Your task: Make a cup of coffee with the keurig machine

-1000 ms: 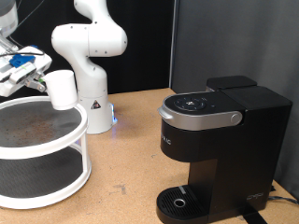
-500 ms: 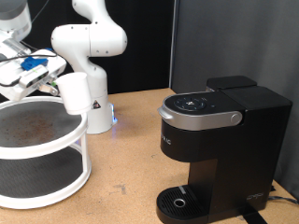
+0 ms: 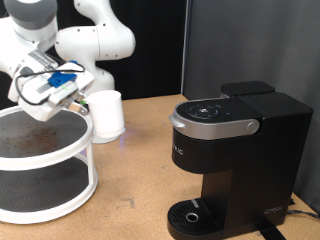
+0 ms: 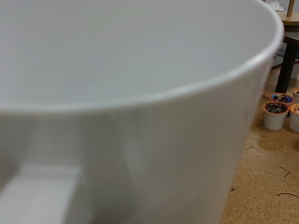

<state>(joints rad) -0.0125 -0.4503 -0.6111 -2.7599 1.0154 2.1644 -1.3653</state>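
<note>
**Cup in transit, held off the tiered stand, short of the machine**

Gripper (image 3: 84, 100) at the exterior view's left, clamped on the cup (image 3: 107, 114) by its handle; cup hanging upright in mid-air, just past the right edge of the two-tier white stand (image 3: 60, 150). Upright hold makes sense: mouth up, ready to take liquid, nothing to spill yet as far as visible. Grip from the side/top likely chosen so the base stays free for setting down flat.

Wrist view filled almost wholly by the cup's white wall and rim (image 4: 140, 112), so v. close to the camera, consistent w/ a firm grasp; fingers themselves not separable there. At that view's edge, a few small pods (image 4: 274, 114) on the wooden table, blurred, count unclear.

Keurig machine (image 3: 235, 150) at the exterior view's right, well apart from the cup. Lid down, grey handle and silver-rimmed button panel facing up. Round drip base (image 3: 190, 215) at the near bottom, bare, no cup on it. Judged from that: placing under the spout not yet done; whether a pod sits inside can't be told w/ lid shut.

White arm base (image 3: 95, 60) standing behind, left of centre, near the black backdrop, part of the same arm that holds the cup. Wooden table (image 3: 140, 170) between stand and machine open for the carry path, prob. why the cup is held low rather than lifted high.
</note>
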